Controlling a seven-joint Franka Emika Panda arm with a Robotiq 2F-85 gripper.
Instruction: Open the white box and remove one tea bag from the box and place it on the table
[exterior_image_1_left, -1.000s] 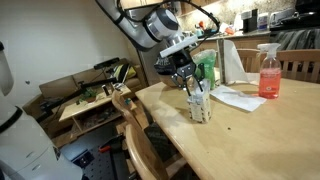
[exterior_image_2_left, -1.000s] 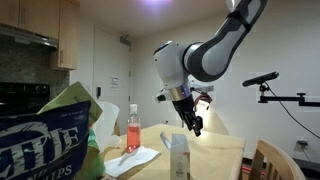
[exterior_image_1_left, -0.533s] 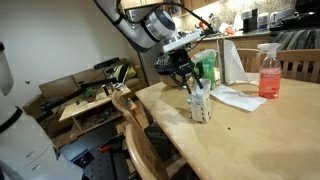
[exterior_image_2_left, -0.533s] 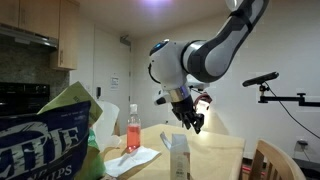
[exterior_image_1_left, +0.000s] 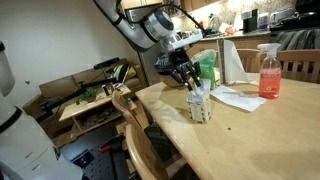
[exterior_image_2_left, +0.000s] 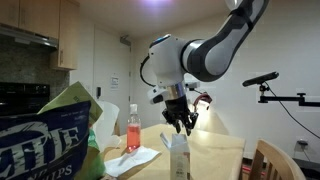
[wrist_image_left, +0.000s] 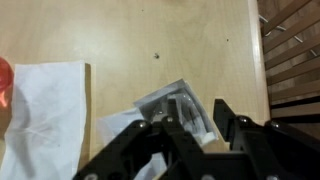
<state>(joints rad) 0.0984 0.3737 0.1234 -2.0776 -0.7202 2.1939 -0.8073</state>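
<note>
The gripper (exterior_image_1_left: 187, 77) hangs with its fingers pointing down, directly above the white box (exterior_image_1_left: 200, 104). Its fingertips are about at the level of the box's top edge. In the wrist view the two dark fingers (wrist_image_left: 235, 130) stand apart, roughly half way closed, and the open mouth of the box (wrist_image_left: 178, 108) shows between them and just beyond. I see nothing held between them. Whether one finger touches a flap, I cannot tell.

The box stands upright on the desk (exterior_image_1_left: 250, 140), near the desk's left edge in an exterior view. Its long axis is vertical, so the opening faces straight up at the gripper. The inside looks grey and shadowed. The tea bag cannot be made out; I judge that it is inside the box.

The box therefore lies straight below the gripper and not to one side. The coming move probably needs only a short descent along the box's axis, with the fingers narrow enough to enter the mouth without pushing the light carton over.

A white paper sheet (exterior_image_1_left: 236, 97) lies just right of the box. A pink spray bottle (exterior_image_1_left: 268, 72) stands farther right, toward the far side.
</note>
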